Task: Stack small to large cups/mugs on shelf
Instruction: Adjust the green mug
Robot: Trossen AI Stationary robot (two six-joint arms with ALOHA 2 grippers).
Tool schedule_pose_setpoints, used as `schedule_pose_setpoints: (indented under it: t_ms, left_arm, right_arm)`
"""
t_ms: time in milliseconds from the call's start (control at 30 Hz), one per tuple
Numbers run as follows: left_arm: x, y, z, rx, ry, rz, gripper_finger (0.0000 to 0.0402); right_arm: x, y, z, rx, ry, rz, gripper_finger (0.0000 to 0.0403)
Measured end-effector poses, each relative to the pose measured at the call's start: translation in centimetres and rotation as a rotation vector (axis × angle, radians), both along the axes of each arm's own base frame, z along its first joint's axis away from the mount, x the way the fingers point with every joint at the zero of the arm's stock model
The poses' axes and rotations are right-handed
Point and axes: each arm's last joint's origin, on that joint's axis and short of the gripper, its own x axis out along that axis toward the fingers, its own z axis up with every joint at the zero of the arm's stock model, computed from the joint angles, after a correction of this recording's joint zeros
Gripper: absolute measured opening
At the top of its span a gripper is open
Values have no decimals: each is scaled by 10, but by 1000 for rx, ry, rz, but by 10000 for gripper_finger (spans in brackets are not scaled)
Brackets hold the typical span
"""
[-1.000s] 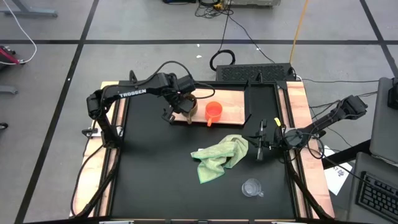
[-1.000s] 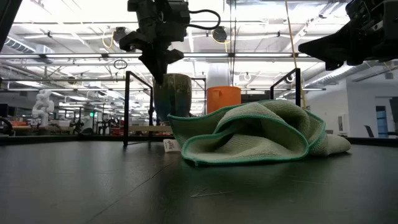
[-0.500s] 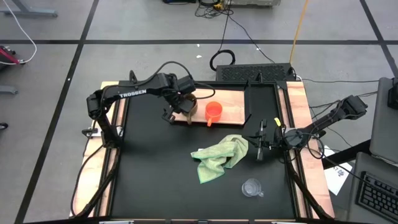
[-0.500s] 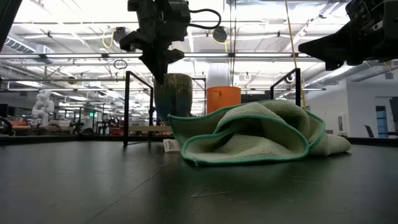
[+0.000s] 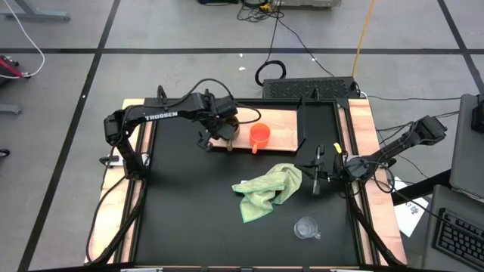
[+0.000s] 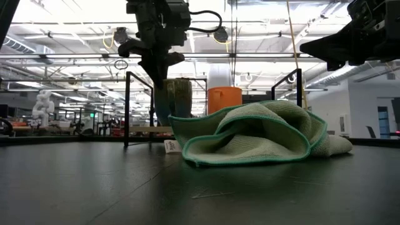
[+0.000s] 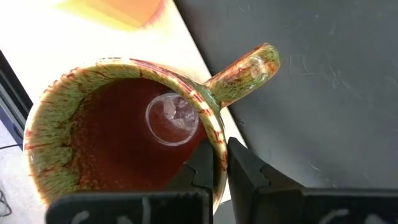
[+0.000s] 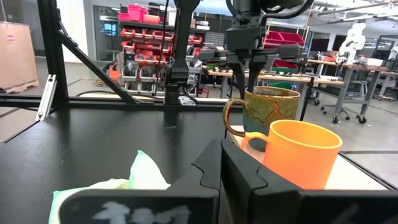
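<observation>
My left gripper (image 7: 216, 167) pinched the brown mug (image 5: 228, 125) rim at shelf (image 5: 280, 136) left end, upper center; orange cup (image 5: 259, 135) just beside. Glass cup (image 5: 306, 227) lower right, w/ bare black tabletop (image 5: 181, 204) around. Right gripper (image 5: 316, 183) closed, empty.

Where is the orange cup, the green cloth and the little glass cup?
orange cup (image 5: 259, 134): high view, on its open top.
green cloth (image 5: 265, 191): high view, middle of the crumpled folds.
glass cup (image 5: 305, 227): high view, on its round rim area.
</observation>
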Motion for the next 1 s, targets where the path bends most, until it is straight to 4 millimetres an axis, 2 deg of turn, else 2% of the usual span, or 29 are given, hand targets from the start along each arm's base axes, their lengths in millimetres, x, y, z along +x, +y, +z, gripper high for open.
schedule_pose_setpoints:
  t_ms: [1000]
  left_arm:
    - [-8,22,-2,-68,-31,-23,21]
  right_arm:
    - [0,0,0,2,-2,0,0]
